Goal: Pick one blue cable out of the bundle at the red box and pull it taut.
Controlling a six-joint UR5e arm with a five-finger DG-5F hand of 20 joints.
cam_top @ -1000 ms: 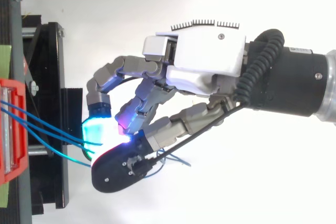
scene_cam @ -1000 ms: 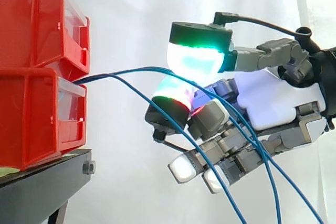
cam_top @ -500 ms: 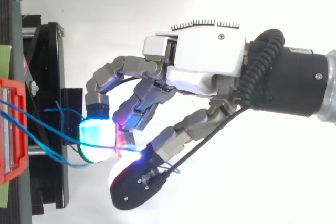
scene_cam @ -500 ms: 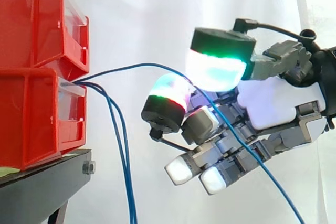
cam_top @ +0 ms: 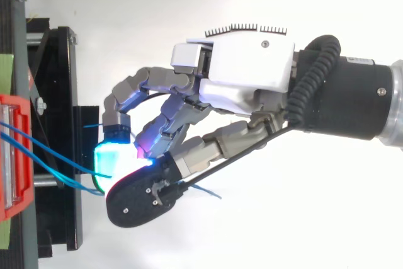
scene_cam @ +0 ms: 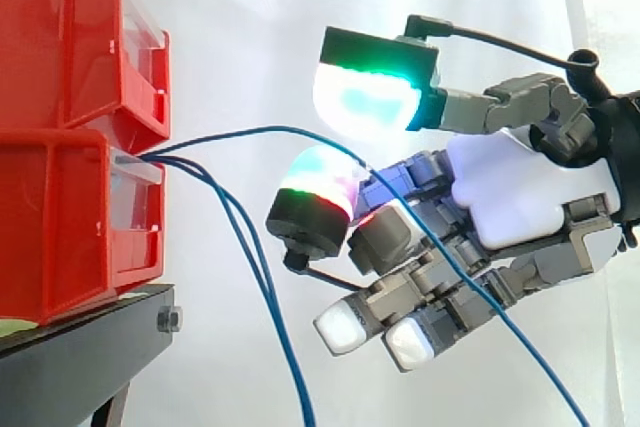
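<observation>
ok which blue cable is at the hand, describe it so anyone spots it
Start at the lower red box. From its front the arching cable rises and runs across to the hand; the two drooping cables hang down short of it.

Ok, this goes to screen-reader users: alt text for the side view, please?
A blue cable arcs slack from the red bins to the robot hand at right, then runs down past its palm. Two more blue cables droop from the bins toward the bottom edge.

A black stand (scene_cam: pixel 95 342) is bearing a red bin (scene_cam: pixel 50 227) at its edge; a second red bin (scene_cam: pixel 60 37) is sitting on that.
</observation>
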